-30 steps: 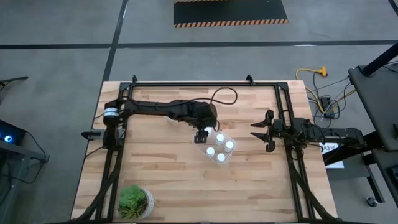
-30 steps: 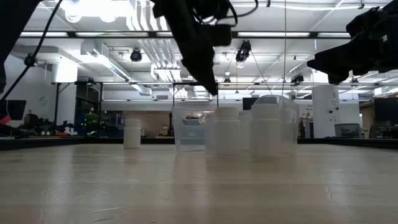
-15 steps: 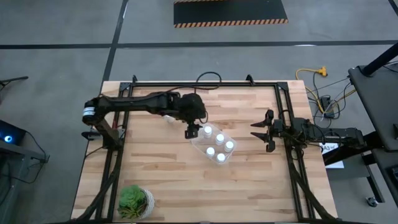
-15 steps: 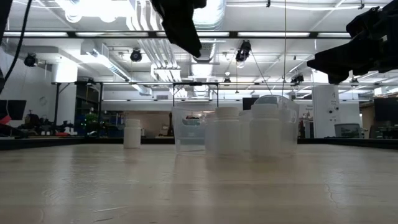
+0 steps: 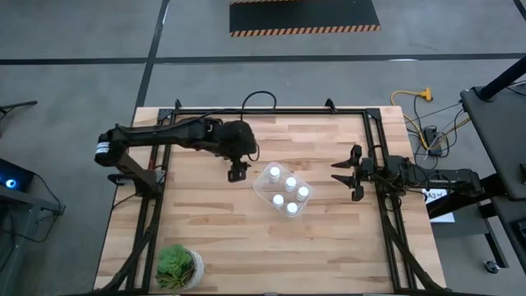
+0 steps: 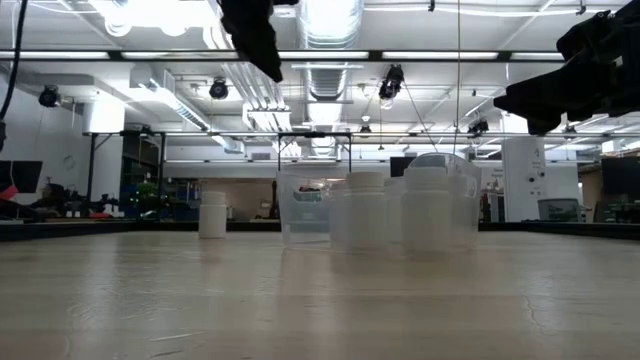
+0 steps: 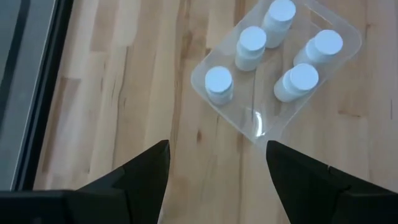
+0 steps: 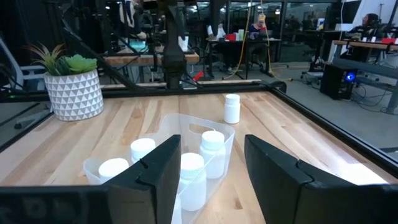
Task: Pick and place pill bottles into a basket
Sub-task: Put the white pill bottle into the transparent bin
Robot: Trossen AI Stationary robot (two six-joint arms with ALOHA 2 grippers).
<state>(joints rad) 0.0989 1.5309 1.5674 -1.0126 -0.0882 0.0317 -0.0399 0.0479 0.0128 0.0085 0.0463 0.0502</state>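
Note:
The clear basket (image 5: pixel 265 191) stands mid-table with several white pill bottles (image 7: pixel 252 43) upright inside; it also shows in the low view (image 6: pixel 300 210) and the right wrist view (image 8: pixel 186 121). One more bottle (image 8: pixel 232 107) stands upright alone on the table beyond the basket's far left, and shows in the low view (image 6: pixel 211 213). My left gripper (image 5: pixel 238 173) is open and empty, raised just left of the basket (image 7: pixel 261 134). My right gripper (image 5: pixel 339 173) is open and empty, right of the basket, pointing at it.
A green potted plant (image 5: pixel 179 267) in a white patterned pot stands at the near left corner, and also shows in the right wrist view (image 8: pixel 71 87). A black frame rail (image 5: pixel 271 109) runs along the table's far edge and down both sides. Bare wood lies near the basket's front.
My left gripper has drawn away from over the basket's far-left corner, going up and toward the table's left edge. A bottle that it covered in that corner now shows. The basket and the lone bottle have kept still.

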